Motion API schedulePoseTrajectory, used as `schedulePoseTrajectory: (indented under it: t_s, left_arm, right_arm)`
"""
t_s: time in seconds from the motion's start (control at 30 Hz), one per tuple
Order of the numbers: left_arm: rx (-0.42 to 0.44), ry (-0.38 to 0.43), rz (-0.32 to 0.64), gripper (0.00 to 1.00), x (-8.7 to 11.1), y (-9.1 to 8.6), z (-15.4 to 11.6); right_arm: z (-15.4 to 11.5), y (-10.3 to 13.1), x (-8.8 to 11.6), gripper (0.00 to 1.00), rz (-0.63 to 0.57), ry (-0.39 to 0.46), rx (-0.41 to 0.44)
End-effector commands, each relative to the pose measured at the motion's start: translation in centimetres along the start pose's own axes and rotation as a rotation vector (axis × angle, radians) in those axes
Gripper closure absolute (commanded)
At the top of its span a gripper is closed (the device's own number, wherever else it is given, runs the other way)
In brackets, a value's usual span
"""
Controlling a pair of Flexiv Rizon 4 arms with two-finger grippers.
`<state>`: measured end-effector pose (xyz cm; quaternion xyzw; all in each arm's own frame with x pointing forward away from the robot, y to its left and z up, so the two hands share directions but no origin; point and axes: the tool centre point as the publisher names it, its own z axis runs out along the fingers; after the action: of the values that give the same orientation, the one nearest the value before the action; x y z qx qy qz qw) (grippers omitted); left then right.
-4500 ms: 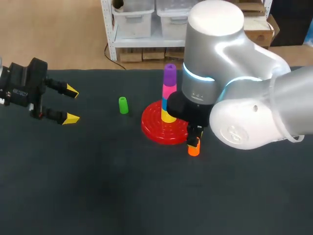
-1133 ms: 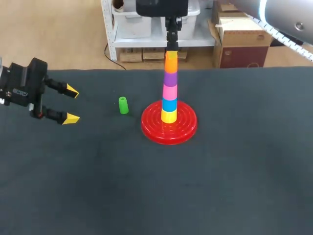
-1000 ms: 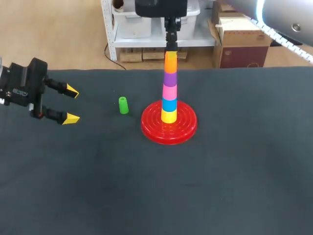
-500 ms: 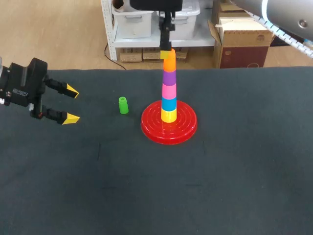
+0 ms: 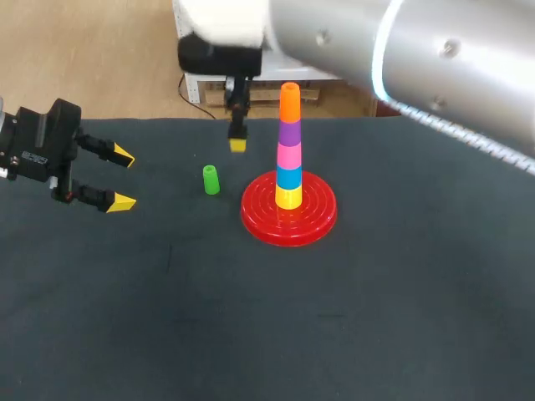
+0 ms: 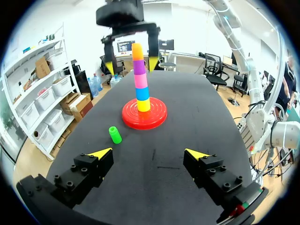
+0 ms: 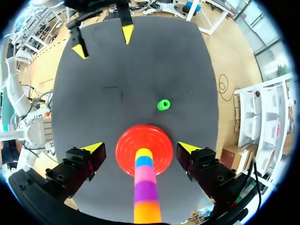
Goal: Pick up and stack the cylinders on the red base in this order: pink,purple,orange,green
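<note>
The red base (image 5: 266, 220) holds a stack of yellow, blue, pink, purple and, on top, the orange cylinder (image 5: 289, 101). The green cylinder (image 5: 211, 180) stands on the mat left of the base. My right gripper (image 7: 140, 148) hangs open beside the stack, to its left in the head view, pointing straight down, with the orange cylinder (image 7: 146, 212) clear of its fingers. In the head view only one of its fingers (image 5: 237, 144) shows. My left gripper (image 5: 119, 178) is open and empty at the table's left, level with the green cylinder (image 6: 114, 135) and the base (image 6: 157, 115).
The dark mat (image 5: 351, 317) covers the whole table. My right arm's large silver body (image 5: 418, 58) fills the upper right of the head view and hides the table's back edge there.
My right gripper opened, let go of the orange cylinder on top of the stack, and moved up and left in the head view. The left arm has kept still.
</note>
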<state>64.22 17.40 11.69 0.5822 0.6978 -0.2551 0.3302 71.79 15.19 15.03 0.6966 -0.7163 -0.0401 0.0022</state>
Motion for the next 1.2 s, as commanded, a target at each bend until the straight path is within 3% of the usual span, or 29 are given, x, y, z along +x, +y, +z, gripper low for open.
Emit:
schedulePoseTrajectory:
  t_s: [0.03,0.27,0.77,1.2]
  left_arm:
    - [0.002,-0.003,0.002,0.00,0.1,0.1,0.0]
    - [0.002,-0.003,0.002,0.00,0.1,0.1,0.0]
    - [0.002,-0.003,0.002,0.00,0.1,0.1,0.0]
    - [0.002,-0.003,0.002,0.00,0.1,0.1,0.0]
  right_arm:
    - [3.7,-0.5,-0.4,0.00,0.005,0.042,0.010]
    - [7.8,-1.5,-1.1,0.00,0.035,0.074,0.017]
    - [10.1,-3.8,-3.7,0.00,0.061,0.025,0.009]
    - [11.1,-5.6,-5.6,0.00,0.029,0.041,0.005]
